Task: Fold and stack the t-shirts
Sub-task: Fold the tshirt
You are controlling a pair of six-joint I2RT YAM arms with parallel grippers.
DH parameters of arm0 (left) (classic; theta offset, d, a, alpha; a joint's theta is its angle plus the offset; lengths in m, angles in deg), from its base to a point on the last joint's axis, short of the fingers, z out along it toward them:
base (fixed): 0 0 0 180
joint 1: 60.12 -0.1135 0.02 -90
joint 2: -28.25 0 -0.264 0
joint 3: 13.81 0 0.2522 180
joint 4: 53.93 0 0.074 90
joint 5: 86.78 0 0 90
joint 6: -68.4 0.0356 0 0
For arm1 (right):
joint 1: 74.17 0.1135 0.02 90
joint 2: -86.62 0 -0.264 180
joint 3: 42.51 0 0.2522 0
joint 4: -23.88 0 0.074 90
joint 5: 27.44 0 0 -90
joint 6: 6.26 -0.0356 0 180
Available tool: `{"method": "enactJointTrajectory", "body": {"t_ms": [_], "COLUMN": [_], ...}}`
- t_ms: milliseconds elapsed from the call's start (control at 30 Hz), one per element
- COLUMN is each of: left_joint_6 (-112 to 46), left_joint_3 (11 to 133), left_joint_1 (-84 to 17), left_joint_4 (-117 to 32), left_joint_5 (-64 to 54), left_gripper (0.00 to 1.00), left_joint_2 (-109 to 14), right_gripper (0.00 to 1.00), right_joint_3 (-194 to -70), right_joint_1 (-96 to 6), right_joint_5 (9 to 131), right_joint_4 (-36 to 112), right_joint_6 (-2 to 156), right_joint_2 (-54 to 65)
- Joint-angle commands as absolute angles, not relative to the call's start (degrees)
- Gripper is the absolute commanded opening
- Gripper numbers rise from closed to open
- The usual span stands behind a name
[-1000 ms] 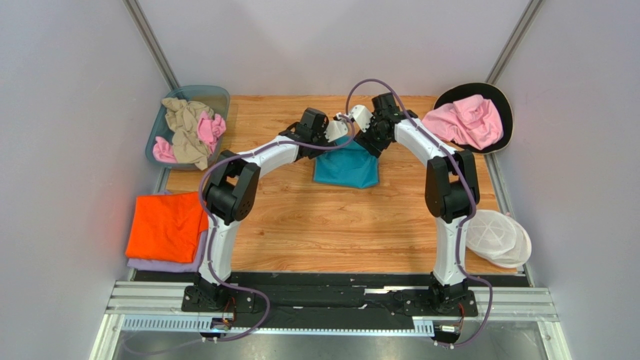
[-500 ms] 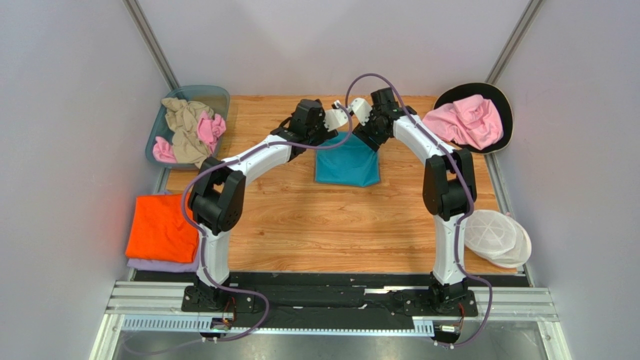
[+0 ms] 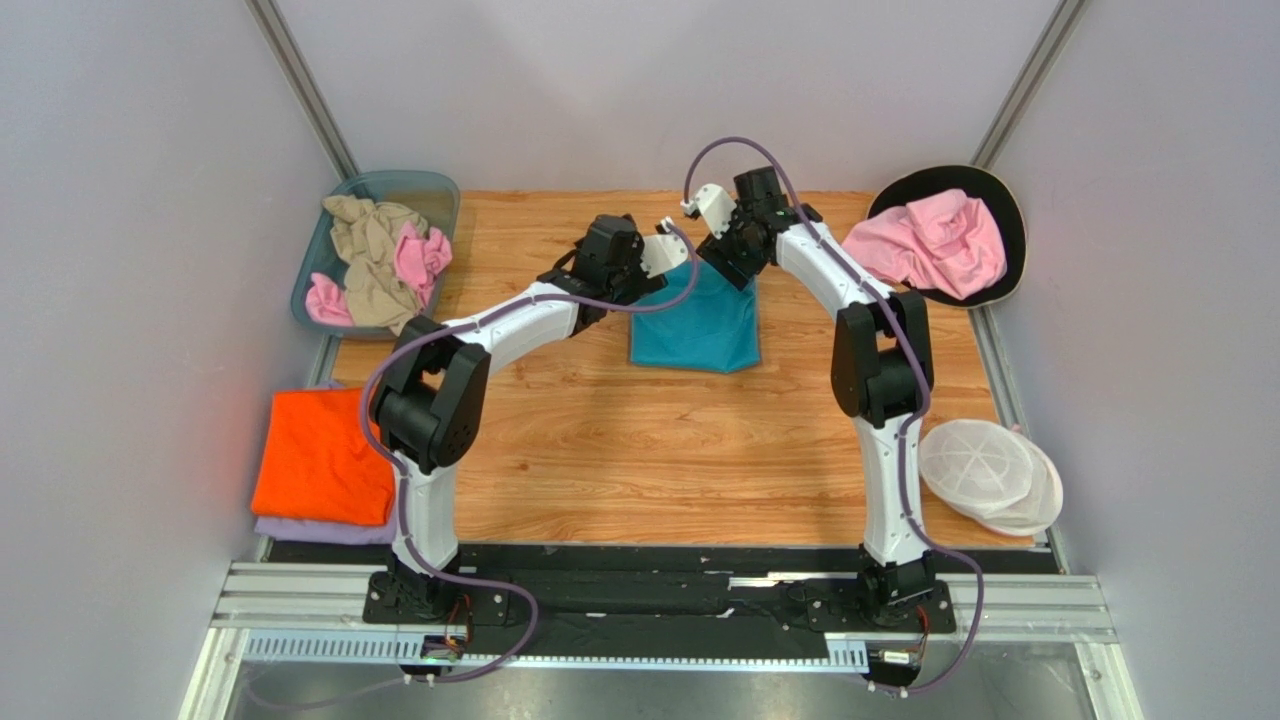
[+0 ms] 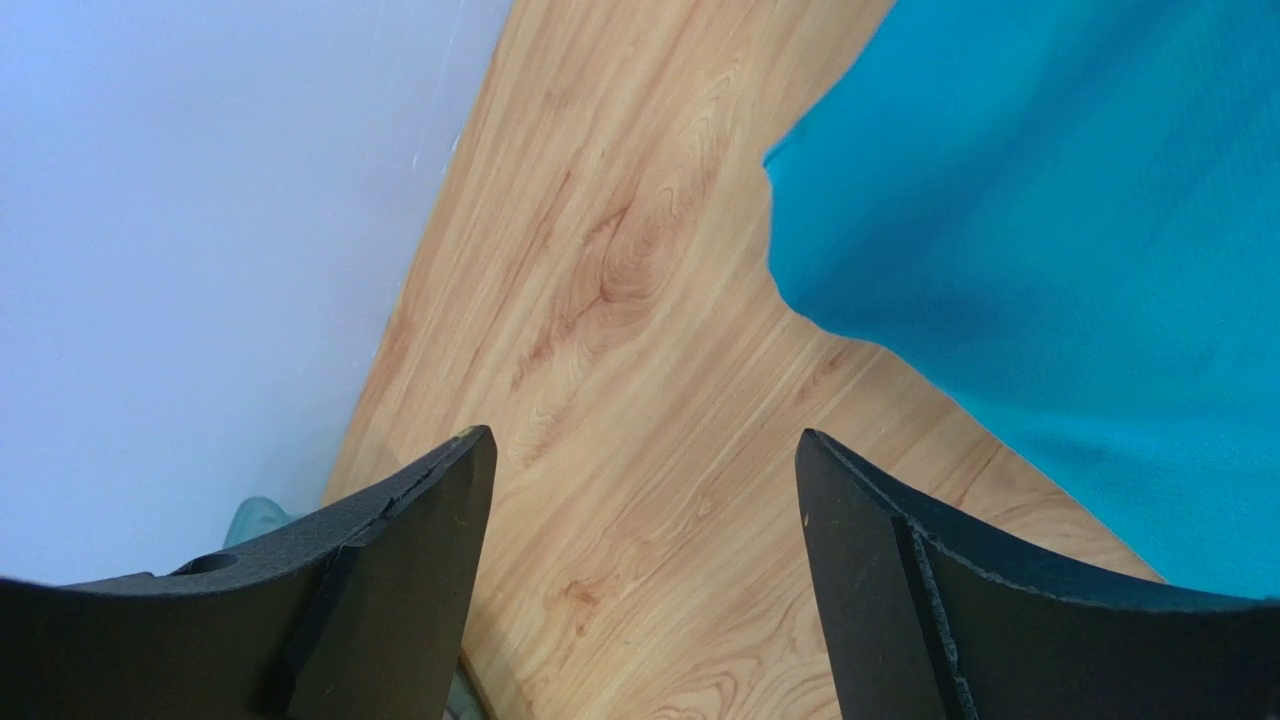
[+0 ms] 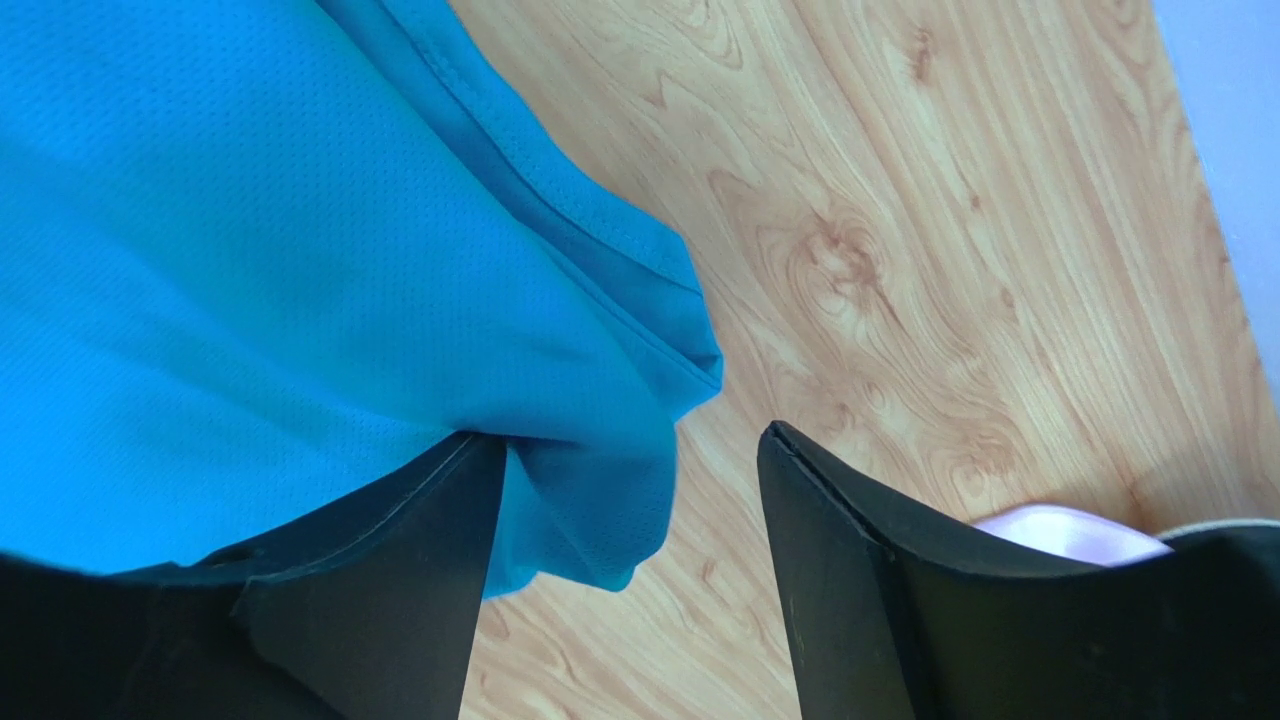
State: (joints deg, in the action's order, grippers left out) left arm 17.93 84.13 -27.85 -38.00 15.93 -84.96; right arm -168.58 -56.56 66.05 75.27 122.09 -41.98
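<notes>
Teal soft cloth t-shirt (image 3: 694, 333) lies folded on the wooden counter (image 3: 676, 450), toward its far edge. The left gripper (image 4: 645, 438) hovers just beside the shirt's corner, jaws wide apart over bare wood, holding nothing. The right gripper (image 5: 631, 435) also has its jaws apart, and the shirt's hemmed edge reaches into the gap beside one finger, unclamped.

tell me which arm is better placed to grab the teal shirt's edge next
Right, probably. The right pincer, open, frames the teal shirt's hemmed corner in its wrist view; the left pincer is open over bare table, the shirt off to one side.
</notes>
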Motion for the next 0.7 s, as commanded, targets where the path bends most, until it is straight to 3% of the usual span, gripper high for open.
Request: {"method": "enactJointTrajectory", "body": {"t_ms": [0, 333, 667], "left_joint_6": [18.4, 16.6, 14.9], "left_joint_3": [82.9, 81.6, 83.2], "left_joint_1": [-27.9, -27.9, -27.9], "left_joint_4": [-42.3, -42.2, -40.4], "left_joint_5": [16.6, 16.1, 15.5], "left_gripper": [0.82, 0.82, 0.82], "left_joint_2": [-81.8, -80.9, -79.6], "right_gripper": [0.67, 0.67, 0.67], "right_joint_3": [-174.2, -173.7, -165.8], "right_joint_1": [-56.2, -56.2, -56.2], "right_joint_5": [65.9, 62.8, 63.8], "right_joint_4": [73.7, 72.5, 72.6], "right_joint_6": [120.7, 121.7, 120.6], "right_joint_2": [-47.1, -52.0, -41.1]}}
